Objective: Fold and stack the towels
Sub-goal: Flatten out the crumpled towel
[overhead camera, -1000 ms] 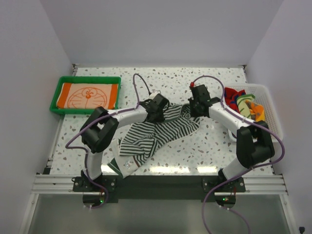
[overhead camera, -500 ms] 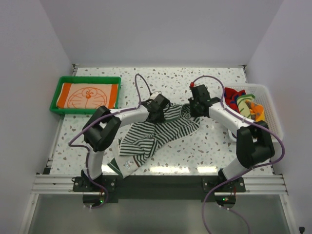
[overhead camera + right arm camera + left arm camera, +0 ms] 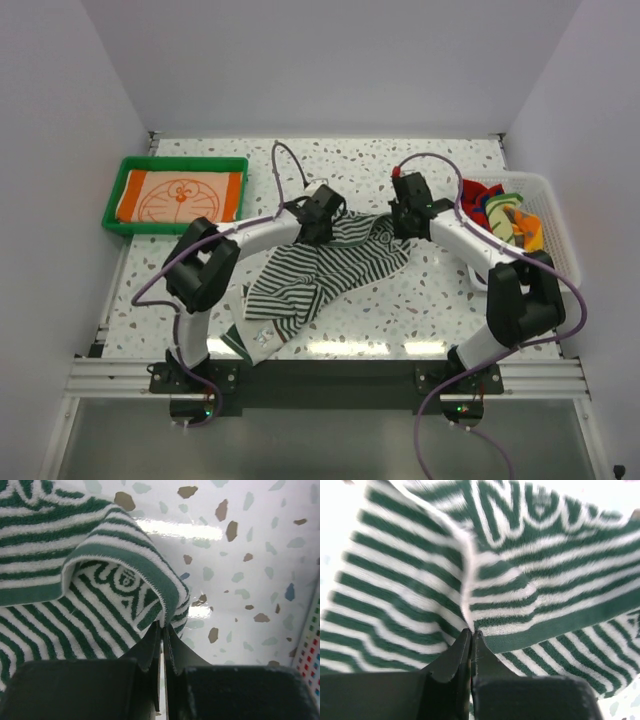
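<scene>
Green-and-white terry: the striped towel (image 3: pixel 318 282) is pinched at its far edge by both of your grippers. Your left gripper (image 3: pixel 471 632) is clamped tight on a ridge of cloth, fingers (image 3: pixel 451 656) pressed together with only the fold between them. From there the stripes fan out ahead and to both sides, with a solid green hem running off to the right. Your right gripper (image 3: pixel 162 626) is likewise closed on the towel, biting a hemmed corner that curls over on itself just ahead of the fingertips, with lettering showing inside the curl.

From above, the two grippers sit apart along the far edge with cloth stretched between them. The rest of the towel trails back from them toward the arm bases, rumpled, and its near end reaches the table's (image 3: pixel 430 300) near edge. The pinched edge is off the surface at your right gripper; can't tell whether it is at your left.

Well to the left of your left gripper, the orange towel (image 3: pixel 180 196) with the cartoon face lies flat in the green tray (image 3: pixel 178 160). Near your right gripper, on its right, the white mesh basket (image 3: pixel 556 205) holds a bunched pile: a red towel (image 3: pixel 471 190), a green towel (image 3: pixel 500 206) and an orange one at the near end, its pattern too small to read. Speckled tabletop shows ahead and to the right of the right fingertips.
</scene>
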You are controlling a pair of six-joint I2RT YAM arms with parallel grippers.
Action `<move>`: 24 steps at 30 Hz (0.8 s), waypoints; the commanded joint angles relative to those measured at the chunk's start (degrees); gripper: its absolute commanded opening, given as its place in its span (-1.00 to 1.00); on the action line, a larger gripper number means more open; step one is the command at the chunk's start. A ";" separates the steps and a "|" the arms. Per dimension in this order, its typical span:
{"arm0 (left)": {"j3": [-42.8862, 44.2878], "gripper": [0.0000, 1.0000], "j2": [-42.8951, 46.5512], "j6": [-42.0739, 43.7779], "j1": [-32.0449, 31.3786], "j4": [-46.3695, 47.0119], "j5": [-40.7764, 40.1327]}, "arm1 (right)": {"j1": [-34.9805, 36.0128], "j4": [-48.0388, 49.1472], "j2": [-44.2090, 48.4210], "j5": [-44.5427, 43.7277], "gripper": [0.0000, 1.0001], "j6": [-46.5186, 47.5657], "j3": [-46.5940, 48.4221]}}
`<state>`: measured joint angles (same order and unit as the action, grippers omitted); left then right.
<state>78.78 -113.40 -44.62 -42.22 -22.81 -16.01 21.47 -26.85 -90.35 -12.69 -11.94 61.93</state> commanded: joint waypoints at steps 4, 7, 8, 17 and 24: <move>6.99 -1.00 12.66 8.48 8.72 0.57 -2.45 | 0.06 -2.06 2.11 -11.73 -1.00 5.43 8.55; 10.94 -1.00 15.05 12.78 12.06 1.10 -0.78 | 0.06 -2.59 0.79 -15.95 -1.00 9.39 13.20; 12.08 -1.00 15.40 13.67 13.46 0.58 -0.43 | 0.06 -2.51 0.44 -16.83 -1.00 11.66 15.48; 30.16 -1.00 18.66 19.30 19.37 2.42 5.45 | -0.29 -0.48 -0.71 -18.69 -1.00 25.90 34.80; 41.36 -1.00 20.58 23.61 19.45 5.57 9.33 | -0.29 -0.48 0.34 -15.27 -1.00 33.21 51.43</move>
<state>115.57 -96.53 -25.30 -23.75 -21.69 -8.03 22.00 -28.99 -91.85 -27.40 15.25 107.28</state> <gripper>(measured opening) 0.028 0.018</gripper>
